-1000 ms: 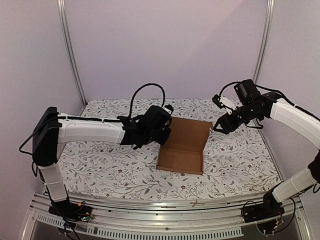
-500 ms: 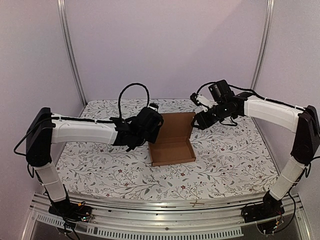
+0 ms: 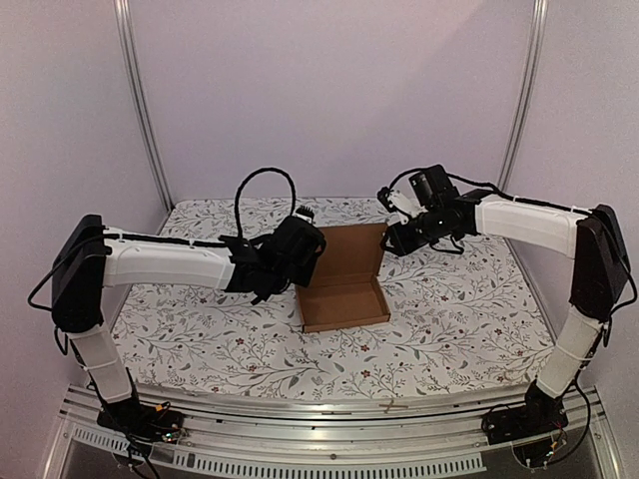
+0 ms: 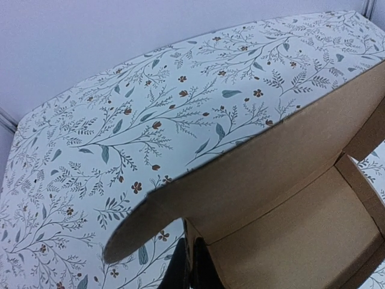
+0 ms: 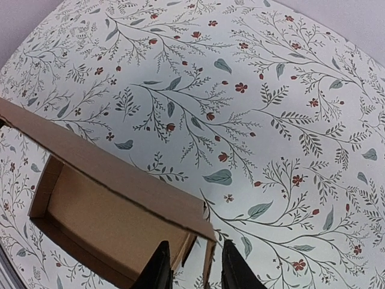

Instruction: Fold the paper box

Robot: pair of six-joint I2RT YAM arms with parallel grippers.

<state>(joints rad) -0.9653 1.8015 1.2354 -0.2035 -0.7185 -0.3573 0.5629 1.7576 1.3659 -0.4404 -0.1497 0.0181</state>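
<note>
Cardboard in plain brown is seen near the middle of the table (image 3: 200, 329), which is covered with a floral-patterned cloth: this is the paper box (image 3: 344, 289), partly formed. Its shallow tray (image 3: 344, 302) is laid flat on the cloth with its walls raised, and its lid (image 3: 351, 249) is held up at a slant along the far side. In the left wrist view the inner face of the lid (image 4: 289, 180) is shown above the tray floor, with a rounded flap (image 4: 135, 232) jutting from the lid's left end.

The left end effector (image 3: 305, 264) is placed at the tray's left rear corner, and its dark fingers (image 4: 204, 274) are pressed together on the cardboard wall there. The right end effector (image 3: 391, 244) is set against the lid's right end. Its two fingers (image 5: 157, 271) are parted, and the lid's corner with its narrow side flap (image 5: 208, 262) is caught between them; whether the cardboard is touched cannot be told. A black cable (image 3: 262, 180) is looped above the left arm
</note>
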